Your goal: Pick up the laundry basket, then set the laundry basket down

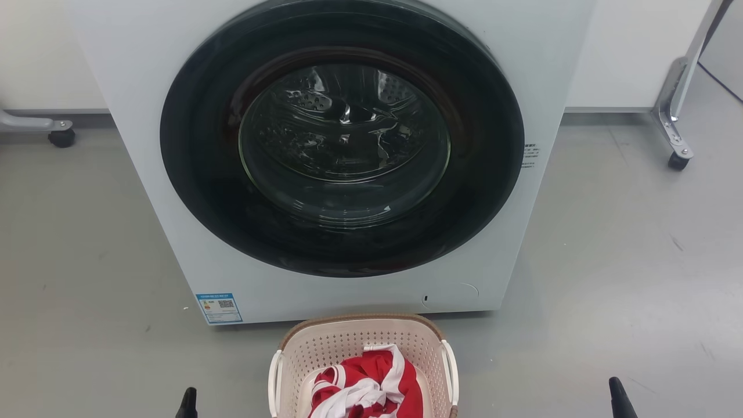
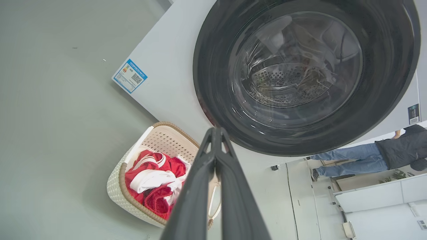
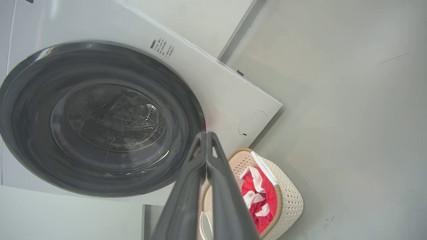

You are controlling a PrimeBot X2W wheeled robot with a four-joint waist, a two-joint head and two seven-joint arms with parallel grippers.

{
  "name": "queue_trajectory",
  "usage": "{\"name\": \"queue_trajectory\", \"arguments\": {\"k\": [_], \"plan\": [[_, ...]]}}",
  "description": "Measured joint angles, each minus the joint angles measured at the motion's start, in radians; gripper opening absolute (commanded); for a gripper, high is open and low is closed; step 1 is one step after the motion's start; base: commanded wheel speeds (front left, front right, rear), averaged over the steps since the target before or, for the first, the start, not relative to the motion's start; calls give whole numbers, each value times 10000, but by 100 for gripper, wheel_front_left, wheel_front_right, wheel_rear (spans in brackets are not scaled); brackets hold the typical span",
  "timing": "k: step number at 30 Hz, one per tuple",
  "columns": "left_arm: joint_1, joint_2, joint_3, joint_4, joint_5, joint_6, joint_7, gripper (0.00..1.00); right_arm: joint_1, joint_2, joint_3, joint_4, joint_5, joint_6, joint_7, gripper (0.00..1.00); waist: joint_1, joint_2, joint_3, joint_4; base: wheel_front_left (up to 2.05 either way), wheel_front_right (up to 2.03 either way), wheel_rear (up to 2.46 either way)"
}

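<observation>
Laundry basket (image 1: 325, 348) stands on the floor at bottom centre of the head view, just before the washing machine (image 1: 145, 69). It lies between the pincers, long axis seemingly across the frame, with the left pincer (image 1: 188, 399) nearer than the right pincer (image 1: 616, 392). Both are pressed together, empty. The basket is cream, perforated and brown-rimmed, with white side handles, and holds red-and-white clothing (image 1: 371, 383).

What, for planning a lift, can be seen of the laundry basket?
The laundry basket is cream perforated plastic with a brown woven rim and white side handles. It stands upright on the floor, just before the washing machine, holding red and white cloth. The left gripper and right gripper are clear of it.
</observation>
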Motion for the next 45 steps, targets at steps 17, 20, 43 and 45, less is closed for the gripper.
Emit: {"name": "queue_trajectory", "arguments": {"k": [17,20,43,45], "plan": [[-467,-33,466,130,-2213,-366,552,0,-463,6,-681,303,2178,441,577,0,0,0,41,34,0,0,0],[-518,-46,546,159,-2617,-443,662,0,-588,8,-798,336,2619,523,669,0,0,0,48,41,0,0,0],[-1100,-125,1116,322,-5321,-959,1331,0,-1128,13,-1605,679,5185,1020,1358,0,0,0,96,80,0,0,0],[-1100,-125,1116,322,-5323,-959,1331,0,-1137,13,-1605,679,5185,1020,1358,0,0,-1,96,80,0,0,0]]}}
